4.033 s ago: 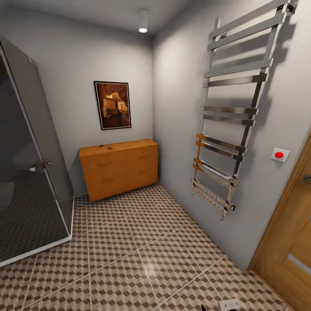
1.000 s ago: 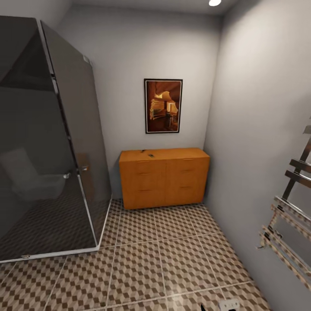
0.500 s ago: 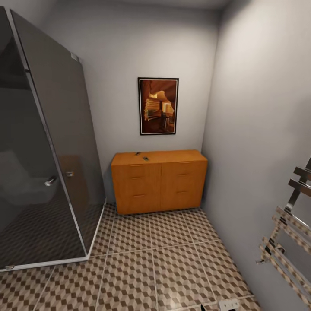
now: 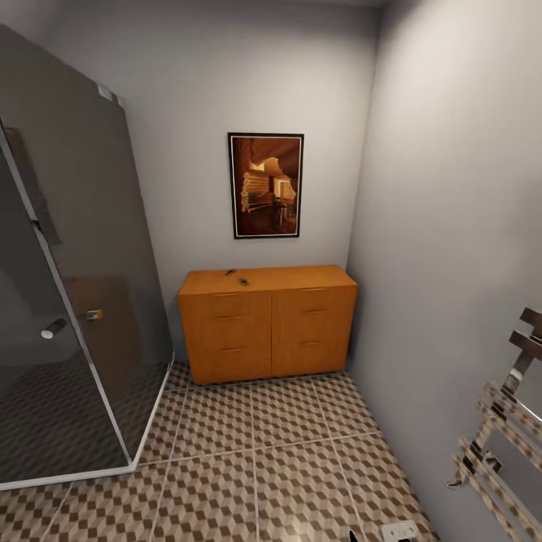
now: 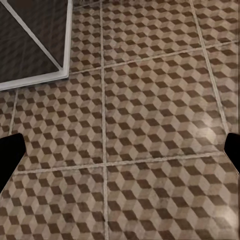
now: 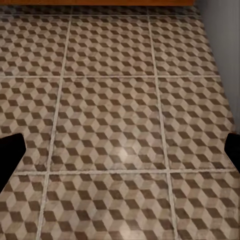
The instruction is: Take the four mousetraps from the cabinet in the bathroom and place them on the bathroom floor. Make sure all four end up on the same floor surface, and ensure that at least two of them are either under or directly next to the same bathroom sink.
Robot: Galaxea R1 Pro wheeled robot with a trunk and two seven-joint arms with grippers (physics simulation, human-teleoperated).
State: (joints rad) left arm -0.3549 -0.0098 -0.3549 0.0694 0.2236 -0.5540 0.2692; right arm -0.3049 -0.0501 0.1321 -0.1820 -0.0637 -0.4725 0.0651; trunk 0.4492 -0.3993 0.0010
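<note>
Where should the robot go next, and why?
Probably roll straight ahead to the orange wooden cabinet at the far wall: small dark objects, possibly mousetraps, lie on its top, and open cube-patterned tiled floor separates the robot from it.

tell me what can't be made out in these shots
- Small dark items on the orange cabinet, head view: too small to identify or count.
- Cabinet's inside, head view: hidden by its closed fronts.
- Towel rail, head view: cut off by the right edge.
- Shower interior, head view: obscured by dark glass.
- Left gripper and right gripper, wrist views: fingertips cut off by the edges.
</note>
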